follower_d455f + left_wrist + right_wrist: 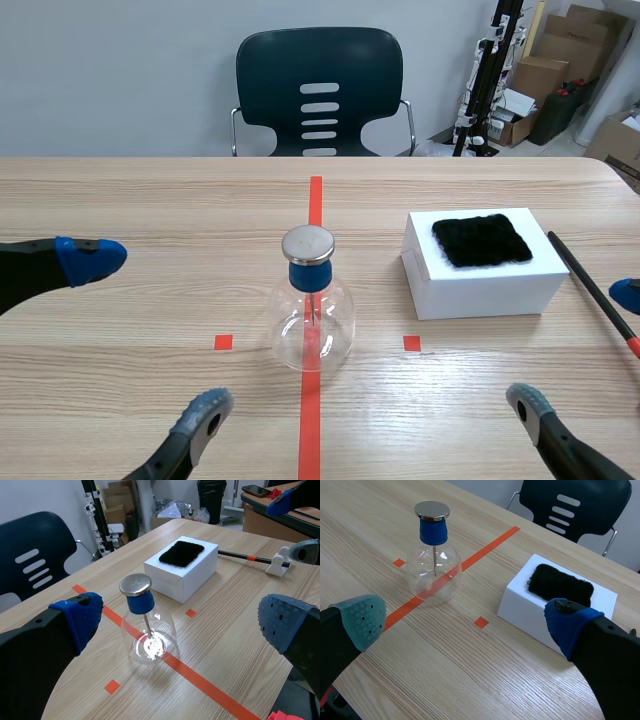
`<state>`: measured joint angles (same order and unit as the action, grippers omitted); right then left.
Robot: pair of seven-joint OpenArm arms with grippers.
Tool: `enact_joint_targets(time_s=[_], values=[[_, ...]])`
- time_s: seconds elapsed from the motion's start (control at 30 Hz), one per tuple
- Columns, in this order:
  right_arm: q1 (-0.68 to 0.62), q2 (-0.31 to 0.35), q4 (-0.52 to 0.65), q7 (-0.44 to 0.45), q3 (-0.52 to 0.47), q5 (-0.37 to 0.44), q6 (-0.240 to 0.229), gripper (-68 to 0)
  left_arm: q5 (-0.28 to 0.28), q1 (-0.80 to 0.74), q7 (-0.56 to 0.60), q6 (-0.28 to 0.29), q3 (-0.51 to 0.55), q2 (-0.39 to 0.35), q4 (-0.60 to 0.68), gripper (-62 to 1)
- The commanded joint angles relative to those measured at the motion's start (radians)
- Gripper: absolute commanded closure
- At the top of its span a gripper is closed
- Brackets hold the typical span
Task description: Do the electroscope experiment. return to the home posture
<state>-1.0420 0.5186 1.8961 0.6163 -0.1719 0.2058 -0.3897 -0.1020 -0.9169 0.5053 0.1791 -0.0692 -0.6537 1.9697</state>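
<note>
The electroscope, a clear flask (312,322) with a blue stopper and a metal disc on top, stands on the red centre tape line; it also shows as the flask (148,639) and the flask (433,570). To its right sits a white box (490,285) with black fur (482,240) on top. A black rod (592,288) with an orange band lies right of the box. My left gripper (150,335) is open, low at the left, empty. My right gripper (578,350) is open, low at the right, empty. Both stand apart from the flask.
A dark chair (320,90) stands behind the table's far edge. Cardboard boxes (560,60) and a black stand are at the back right. In the left wrist view the rod (240,556) rests by a small white holder (276,566).
</note>
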Motion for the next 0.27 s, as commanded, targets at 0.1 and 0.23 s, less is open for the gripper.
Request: enact_joint_targets(time_s=[0.1, 0.23], values=[[0.003, 0.01, 0.005, 0.012, -0.005, 0.007, 0.0, -67.9, -0.009, 0.001, 0.029, -0.001, 0.002, 0.005, 0.01, -62.3], [0.003, 0.01, 0.005, 0.012, -0.005, 0.007, 0.0, -67.9, -0.009, 0.0, 0.018, -0.001, 0.002, 0.005, 0.01, -62.3]])
